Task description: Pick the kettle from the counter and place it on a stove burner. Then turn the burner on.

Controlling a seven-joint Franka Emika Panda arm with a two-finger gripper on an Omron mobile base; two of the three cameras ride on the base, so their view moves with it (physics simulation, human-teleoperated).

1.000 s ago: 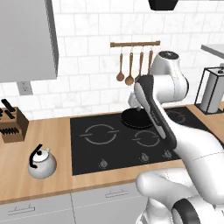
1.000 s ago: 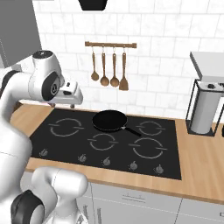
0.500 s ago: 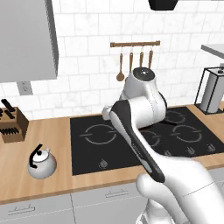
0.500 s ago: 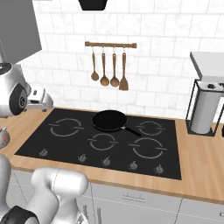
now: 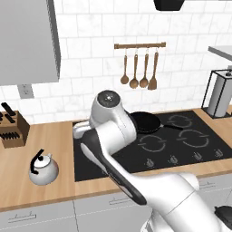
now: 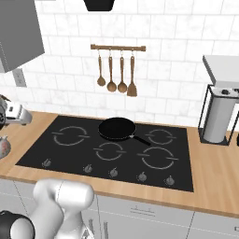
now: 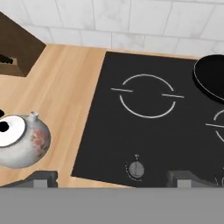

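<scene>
The arm has swung left toward the kettle (image 7: pixel 19 140), which sits left of the open jaws on the tabletop (image 5: pixel 54 145).

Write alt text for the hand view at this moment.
Looking down on the kettle, which sits on the wooden counter at lower left, beside the black cooktop with its ring-marked stove burner. A frying pan shows at the right edge, a knife block at upper left.

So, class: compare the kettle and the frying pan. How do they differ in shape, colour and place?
The kettle is squat, rounded and silver-grey; the frying pan is flat and black. The kettle stands on the wooden counter left of the cooktop; the pan sits on the cooktop. Both have black handles.
</scene>
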